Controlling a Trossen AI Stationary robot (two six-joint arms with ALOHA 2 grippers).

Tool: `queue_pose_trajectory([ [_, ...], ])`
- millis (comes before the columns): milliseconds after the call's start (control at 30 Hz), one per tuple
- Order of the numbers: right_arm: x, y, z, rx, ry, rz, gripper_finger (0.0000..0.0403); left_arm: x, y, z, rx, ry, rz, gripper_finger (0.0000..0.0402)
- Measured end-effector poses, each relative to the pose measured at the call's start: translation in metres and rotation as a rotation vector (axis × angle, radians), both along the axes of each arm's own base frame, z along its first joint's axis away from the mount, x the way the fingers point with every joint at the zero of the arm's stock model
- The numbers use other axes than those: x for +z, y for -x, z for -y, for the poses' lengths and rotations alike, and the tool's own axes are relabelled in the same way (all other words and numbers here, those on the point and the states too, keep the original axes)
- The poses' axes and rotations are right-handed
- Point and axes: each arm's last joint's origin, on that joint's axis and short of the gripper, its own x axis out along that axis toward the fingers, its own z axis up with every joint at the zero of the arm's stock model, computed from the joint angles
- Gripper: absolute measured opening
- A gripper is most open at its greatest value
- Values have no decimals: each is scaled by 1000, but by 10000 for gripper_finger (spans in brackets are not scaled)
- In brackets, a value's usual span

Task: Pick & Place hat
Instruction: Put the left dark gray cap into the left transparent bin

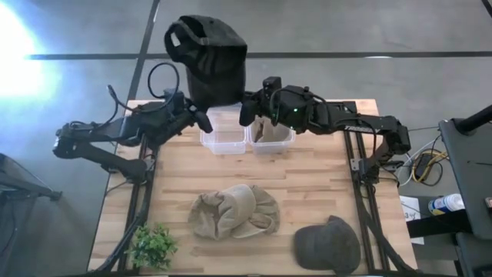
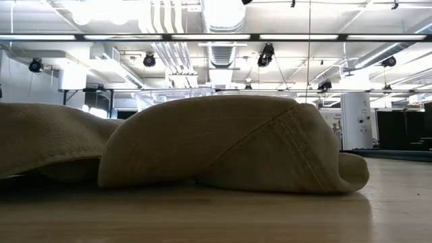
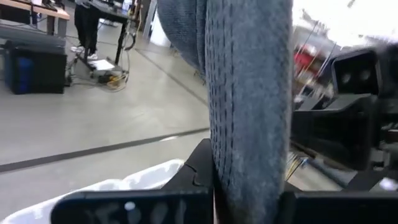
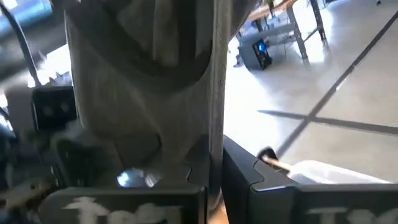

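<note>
While both claws pinch black hat [image 1: 206,58], fingertips hidden.

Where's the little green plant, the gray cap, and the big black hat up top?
green plant [image 1: 152,245], high view, middle of its leaves.
gray cap [image 1: 327,247], high view, its crown.
black hat [image 1: 209,55], high view, its crown.

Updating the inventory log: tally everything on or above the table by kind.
Dark hat, gripped by left gripper and right gripper: 1
Tan hats: 3
Grey cap: 1
Clear bins: 2
Small plant: 1
Total: 8
</note>
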Motion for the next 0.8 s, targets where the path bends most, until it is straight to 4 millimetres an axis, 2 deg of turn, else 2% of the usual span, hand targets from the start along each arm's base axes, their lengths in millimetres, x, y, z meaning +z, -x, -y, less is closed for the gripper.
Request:
queue_pose_trajectory([
  [233,-18,6,12,-24,-31,-196,81,-9,12,-3,116,-35,-240,9],
  [433,-31,19,7,-10,-18,-419,133,-14,24,-6,277,-159,-510,9],
  [600,-28,38,2,2,-21,-518,150,-30,21,-6,251,-353,-917,9],
  [800,-18,61,-1,2,-27,-554,151,-59,-8,-8,198,-632,-1487,11],
])
